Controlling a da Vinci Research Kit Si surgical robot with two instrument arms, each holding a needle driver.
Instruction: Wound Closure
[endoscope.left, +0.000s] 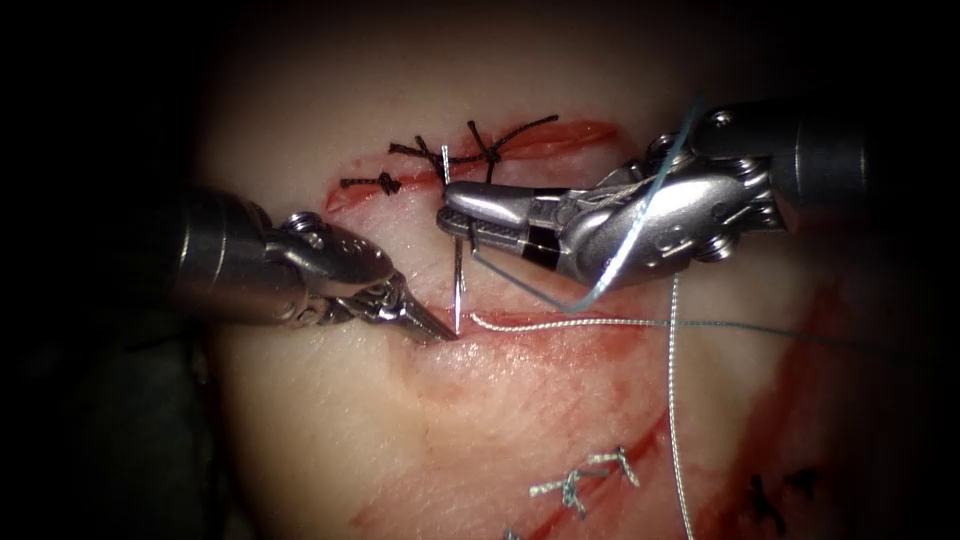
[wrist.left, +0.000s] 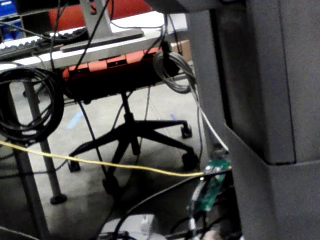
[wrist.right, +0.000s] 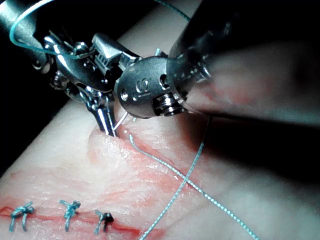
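At cut: one needle (endoscope.left: 458, 262) upright in tissue (endoscope.left: 330, 400); left tool (endoscope.left: 440, 335) beside tip, right tool (endoscope.left: 448, 215) clamps shaft

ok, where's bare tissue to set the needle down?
Bare tissue below the left tool, left of the pale stitches. Crowded centre: right tool grips the upright needle mid-curve, its lower end meeting tissue at the left tool, whose hold is unclear; thread crosses rightward.
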